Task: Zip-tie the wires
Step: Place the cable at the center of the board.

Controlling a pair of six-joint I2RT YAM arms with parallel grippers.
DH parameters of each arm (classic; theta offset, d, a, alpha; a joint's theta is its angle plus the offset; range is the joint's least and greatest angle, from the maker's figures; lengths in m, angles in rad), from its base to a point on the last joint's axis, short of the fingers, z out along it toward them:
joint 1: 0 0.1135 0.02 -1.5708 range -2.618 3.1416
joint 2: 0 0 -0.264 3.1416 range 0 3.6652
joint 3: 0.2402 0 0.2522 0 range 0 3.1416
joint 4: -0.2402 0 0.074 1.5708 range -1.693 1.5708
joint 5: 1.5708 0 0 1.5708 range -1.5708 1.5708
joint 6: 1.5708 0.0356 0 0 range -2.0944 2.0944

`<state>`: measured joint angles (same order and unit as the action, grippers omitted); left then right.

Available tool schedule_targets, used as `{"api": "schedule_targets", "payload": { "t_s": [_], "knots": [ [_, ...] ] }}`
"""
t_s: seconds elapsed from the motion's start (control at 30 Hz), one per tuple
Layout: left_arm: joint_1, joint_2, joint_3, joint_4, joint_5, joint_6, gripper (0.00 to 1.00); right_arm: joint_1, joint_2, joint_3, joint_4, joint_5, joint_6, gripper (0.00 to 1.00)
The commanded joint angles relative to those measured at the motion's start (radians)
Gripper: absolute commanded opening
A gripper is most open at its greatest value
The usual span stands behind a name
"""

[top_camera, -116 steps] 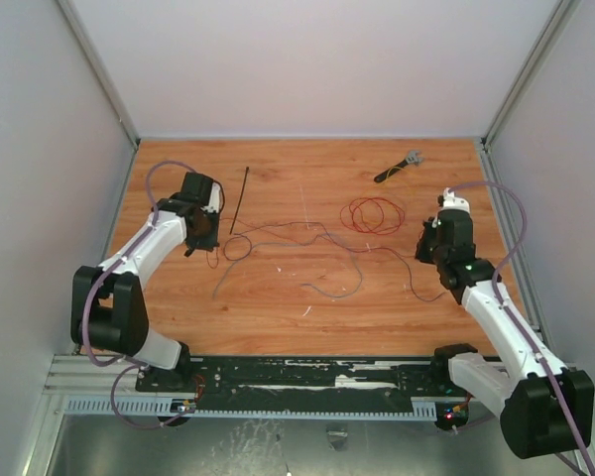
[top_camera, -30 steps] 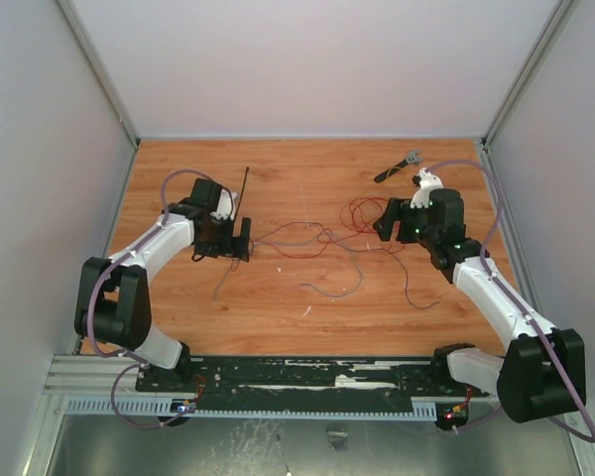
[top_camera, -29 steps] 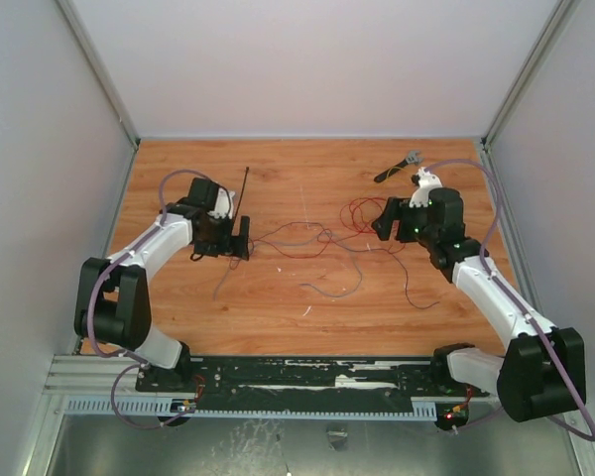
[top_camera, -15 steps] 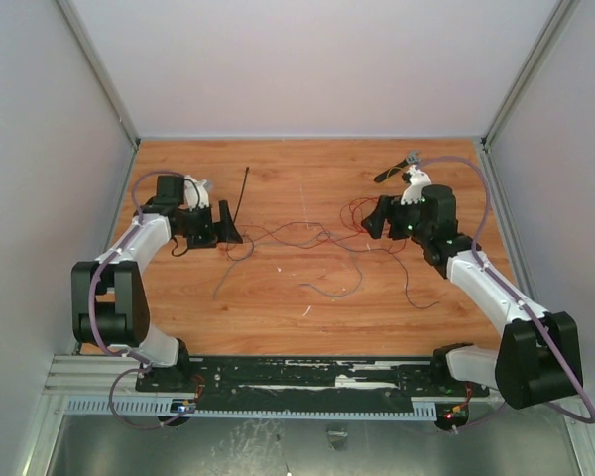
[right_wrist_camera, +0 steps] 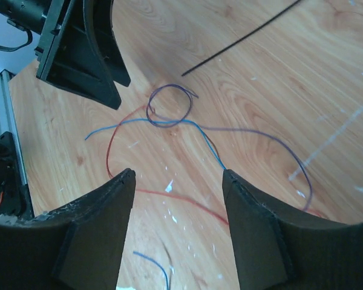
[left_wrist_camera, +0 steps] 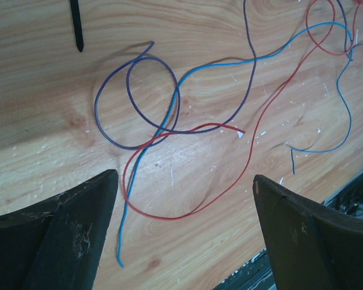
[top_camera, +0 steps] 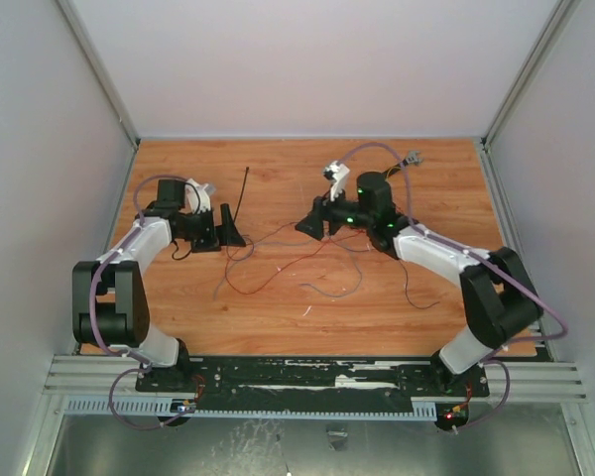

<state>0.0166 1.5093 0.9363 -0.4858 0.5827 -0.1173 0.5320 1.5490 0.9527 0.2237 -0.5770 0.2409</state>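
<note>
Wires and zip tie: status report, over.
Left gripper open, empty. Right gripper open, over wires, loose. Zip tie free, beside left gripper. No obstruction seen.

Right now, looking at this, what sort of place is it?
Likely a robot test cell: wooden table boxed in by white walls, left arm and right arm bolted at its near edge, loose wires and a zip tie laid out.

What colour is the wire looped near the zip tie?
The looped wire is dark purple, clearest in the left wrist view.
</note>
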Motion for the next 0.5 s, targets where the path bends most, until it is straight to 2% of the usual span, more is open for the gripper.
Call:
{"api": "schedule_targets", "payload": {
  "t_s": [0.0, 0.1, 0.23, 0.47],
  "knots": [
    [0.004, -0.061, 0.006, 0.034, 0.034, -0.007, 0.98, 0.034, 0.08, 0.084, 0.057, -0.014, -0.038, 0.6],
    [0.003, -0.123, 0.023, 0.076, 0.018, -0.031, 0.98, 0.033, 0.047, 0.08, 0.044, 0.106, -0.056, 0.66],
    [0.004, -0.206, 0.076, 0.161, -0.001, -0.094, 0.98, -0.003, 0.019, 0.134, -0.102, 0.301, -0.104, 0.72],
    [0.003, -0.348, 0.067, 0.419, 0.02, -0.243, 0.98, -0.231, 0.005, 0.176, -0.259, 0.487, -0.041, 0.72]
  ]
}}
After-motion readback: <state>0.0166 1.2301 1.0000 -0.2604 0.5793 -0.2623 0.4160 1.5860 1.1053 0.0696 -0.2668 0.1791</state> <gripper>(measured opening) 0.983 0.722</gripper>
